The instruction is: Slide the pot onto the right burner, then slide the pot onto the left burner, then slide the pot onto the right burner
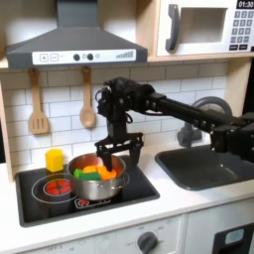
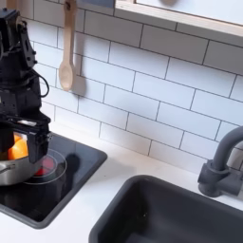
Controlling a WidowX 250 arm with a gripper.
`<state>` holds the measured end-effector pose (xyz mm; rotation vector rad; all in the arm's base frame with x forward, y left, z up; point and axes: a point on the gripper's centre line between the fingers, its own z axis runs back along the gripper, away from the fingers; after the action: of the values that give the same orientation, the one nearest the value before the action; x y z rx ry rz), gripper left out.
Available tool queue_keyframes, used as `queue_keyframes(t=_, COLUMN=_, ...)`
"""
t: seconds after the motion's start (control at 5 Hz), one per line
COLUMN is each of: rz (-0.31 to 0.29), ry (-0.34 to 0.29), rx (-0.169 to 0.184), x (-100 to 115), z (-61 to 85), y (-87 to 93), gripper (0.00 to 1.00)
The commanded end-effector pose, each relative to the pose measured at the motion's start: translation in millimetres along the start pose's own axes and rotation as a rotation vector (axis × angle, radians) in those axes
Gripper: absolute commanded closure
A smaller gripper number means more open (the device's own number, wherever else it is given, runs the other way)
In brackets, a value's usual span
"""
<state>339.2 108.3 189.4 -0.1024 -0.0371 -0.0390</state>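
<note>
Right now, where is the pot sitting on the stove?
In the first exterior view the pot sits on the right burner, right of the left burner, with the gripper at its far rim.

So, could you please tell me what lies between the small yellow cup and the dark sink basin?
In the first exterior view, the shiny silver round metal pot of toy food sits between the small yellow cup and dark sink basin, with the gripper above it.
</note>
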Motion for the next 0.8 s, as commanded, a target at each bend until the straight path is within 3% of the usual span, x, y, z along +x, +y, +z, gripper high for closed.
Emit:
queue_keyframes(t=0.0, rz=0.008, ry=0.016, rx=0.004, x=1, z=-5.8, y=4.0, gripper=0.00)
queue_keyframes(t=0.6, rz=0.017, ry=0.044, rx=0.008, x=3, z=-18.2, y=7.7, gripper=0.00)
